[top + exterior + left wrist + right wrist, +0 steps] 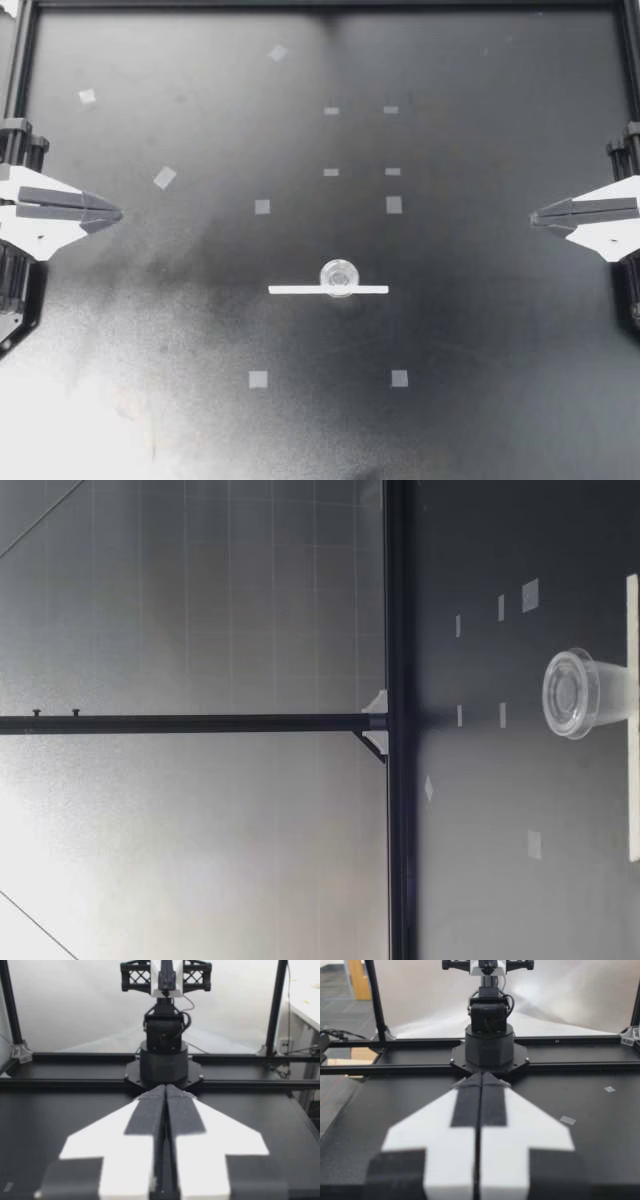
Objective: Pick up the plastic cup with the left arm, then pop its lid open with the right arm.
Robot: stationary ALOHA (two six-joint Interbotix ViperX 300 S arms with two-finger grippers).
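Left pincer [118,213] and right pincer [534,214] closed tight, empty, both well apart from cup [339,275] mid-tabletop [480,320], touching white strip [300,290].

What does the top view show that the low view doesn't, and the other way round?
Only the top view shows my left end effector and right end effector. Both are shut and sit far out at the sides of the table. Only the low view shows the pale wall behind the table and an upright black post in front of it. Both views show the clear cup standing upright by the white strip, with little tape squares around them.
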